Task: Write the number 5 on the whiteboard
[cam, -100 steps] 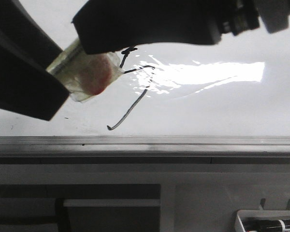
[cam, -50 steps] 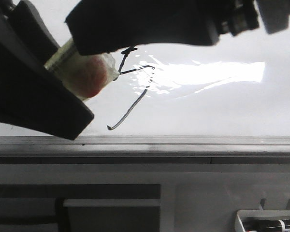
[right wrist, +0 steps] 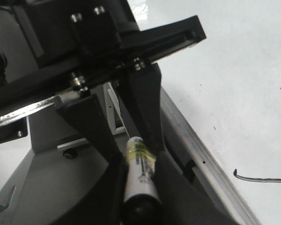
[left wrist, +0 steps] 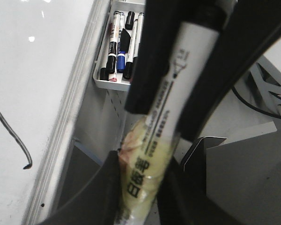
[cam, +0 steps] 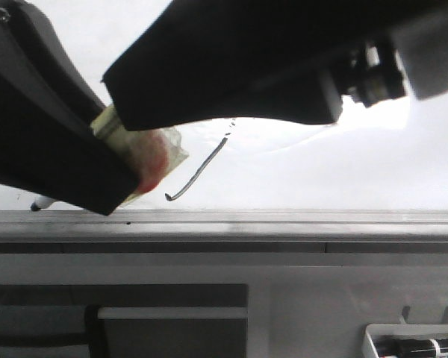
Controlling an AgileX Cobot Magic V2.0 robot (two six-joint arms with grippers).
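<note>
I'm looking at a lab or office-style test bench here: a glossy whiteboard [cam: 343, 171] with a grey metal rail [cam: 284, 218], grey cabinet fronts [cam: 321, 298] below, and a white tray of spare markers [left wrist: 117, 47].

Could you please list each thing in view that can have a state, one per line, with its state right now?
left claw: shut on the marker
marker: held in the left claw, tape wrapped near one end
right claw: around the marker
number 5: only its hooked tail stroke shows, the rest hidden behind the arms
whiteboard: lying flat, marked with black strokes
spare markers: lying in a white tray, caps on
</note>
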